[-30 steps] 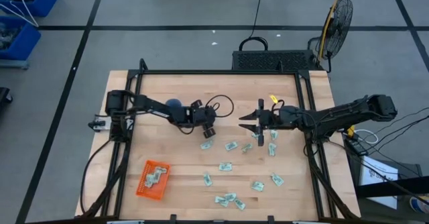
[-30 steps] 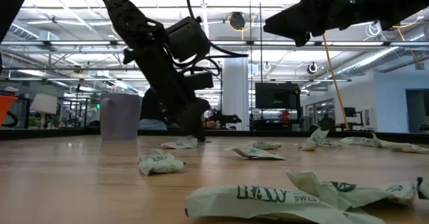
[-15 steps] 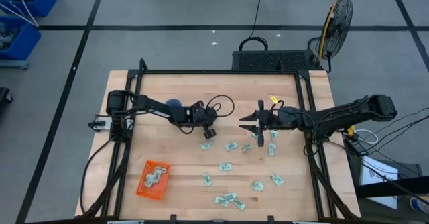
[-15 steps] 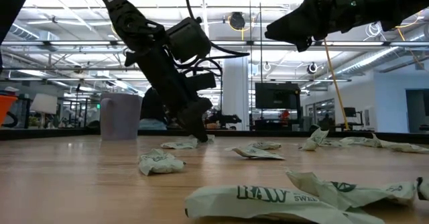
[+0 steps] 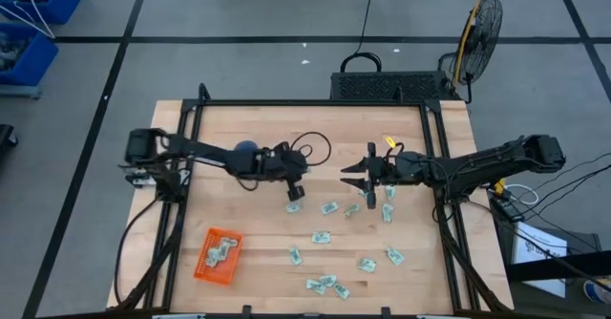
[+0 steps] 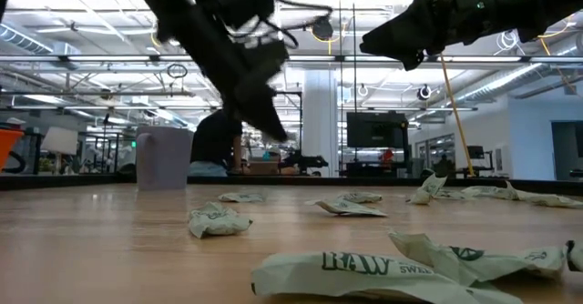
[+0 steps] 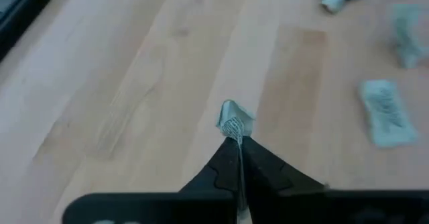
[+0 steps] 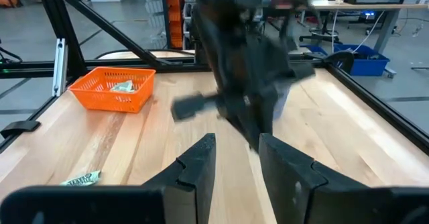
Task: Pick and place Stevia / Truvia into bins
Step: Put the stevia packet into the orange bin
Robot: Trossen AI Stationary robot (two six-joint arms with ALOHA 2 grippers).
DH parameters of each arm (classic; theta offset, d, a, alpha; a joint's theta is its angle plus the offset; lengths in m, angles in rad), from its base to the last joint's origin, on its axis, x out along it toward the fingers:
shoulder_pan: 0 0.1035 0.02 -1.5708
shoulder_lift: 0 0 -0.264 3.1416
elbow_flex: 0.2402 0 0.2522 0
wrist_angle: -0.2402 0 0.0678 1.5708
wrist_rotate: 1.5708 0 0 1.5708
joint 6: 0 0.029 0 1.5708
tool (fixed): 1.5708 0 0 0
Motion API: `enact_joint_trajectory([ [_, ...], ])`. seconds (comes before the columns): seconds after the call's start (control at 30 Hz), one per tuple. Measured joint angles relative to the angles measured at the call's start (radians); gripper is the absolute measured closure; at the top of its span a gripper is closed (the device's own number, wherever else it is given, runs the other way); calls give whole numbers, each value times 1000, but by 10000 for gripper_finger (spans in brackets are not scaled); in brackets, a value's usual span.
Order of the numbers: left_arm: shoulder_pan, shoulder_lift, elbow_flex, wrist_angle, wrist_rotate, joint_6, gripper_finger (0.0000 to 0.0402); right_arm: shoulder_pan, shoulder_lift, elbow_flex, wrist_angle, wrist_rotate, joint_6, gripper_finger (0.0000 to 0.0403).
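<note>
Wooden table [image 5: 248, 233]: left gripper [image 7: 238, 140] just clamped sachet [image 7: 232, 122], lifted clear; orange basket [image 5: 219, 257] next. Right gripper [image 8: 234, 143] open, waiting mid-table.

High view: overhead, slanting down, far enough to take in the whole table [image 5: 248, 118] with floor on three sides — left arm at frame left, right arm at frame right.

Low view: at tabletop height, level across the boards into the room; nearest sachet [image 6: 364, 272] fills the lower frame, arms enter from the top.

Left wrist view: close above the wood, angled down past its own fingers [image 7: 224, 174] at bottom centre.

Right wrist view: looks level along the table, orange basket [image 8: 114, 88] at mid left — the same basket sits lower left in the high view.
</note>
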Motion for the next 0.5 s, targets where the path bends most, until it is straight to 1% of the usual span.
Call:
enact_joint_trajectory([
  [0.13,-59,-143,0,-128,0,-3,395,0,0,0,26,0,-30,293],
  [0.3,-161,-302,0,-314,-4,-37,380,0,0,0,66,0,-59,293],
  [0.4,-238,-372,1,-424,-5,-76,383,0,0,0,90,0,-73,293],
  [0.5,-317,-411,1,-560,-3,-161,395,0,0,0,93,0,-77,293],
])
